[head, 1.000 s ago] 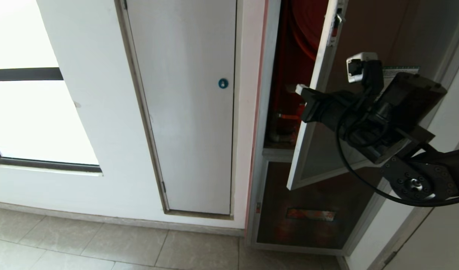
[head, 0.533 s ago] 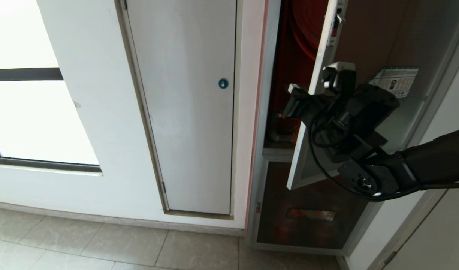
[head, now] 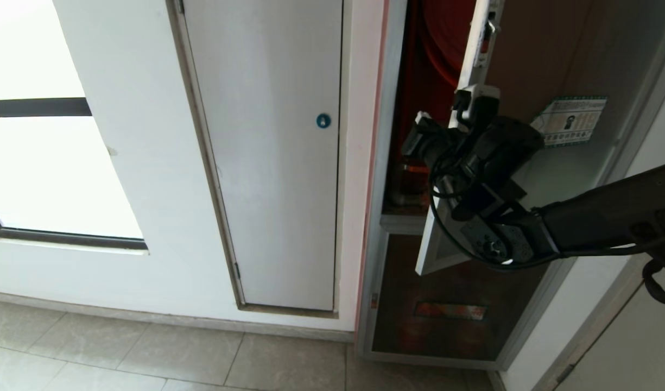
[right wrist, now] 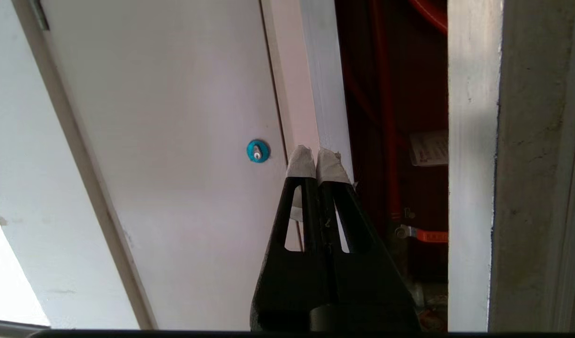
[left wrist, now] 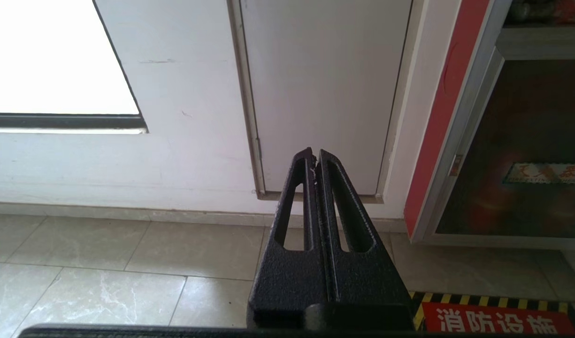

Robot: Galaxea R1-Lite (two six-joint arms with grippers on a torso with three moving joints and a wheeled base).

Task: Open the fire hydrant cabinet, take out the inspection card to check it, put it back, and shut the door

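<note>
The fire hydrant cabinet (head: 397, 108) runs off the top of the head view, so its upper part is cut off, and its red inside is dark and hard to read; only a curved red shape high up and a short orange piece low down stand out. The right arm covers the middle of the door's (head: 527, 49) near edge. The door stands ajar, swung out toward the robot, its silver frame edge filling the near side of the right wrist view.

The right tool (head: 419, 136) is shut, its white-taped fingertips (right wrist: 300, 164) pressed together and holding nothing. It points into the gap between the cabinet's frame and the door's edge, its tips in line with the frame; whether it touches the frame cannot be told. Deep in the opening, past the tips, hangs the inspection card (right wrist: 429, 148), a pale sheet with faint print too small to read, apart from the tool.

The green-bordered sticker (head: 571, 120) on the door's glass carries small pictures and text that cannot be made out. A red label (head: 450, 310) on the lower glass panel is blurred. In the left wrist view a red floor sign (left wrist: 496, 320) reads "消防设施", cut off at the edge. The left tool (left wrist: 314, 157) is closed, low and empty, facing the white door (head: 272, 152) with its round blue lock (head: 323, 120).
</note>
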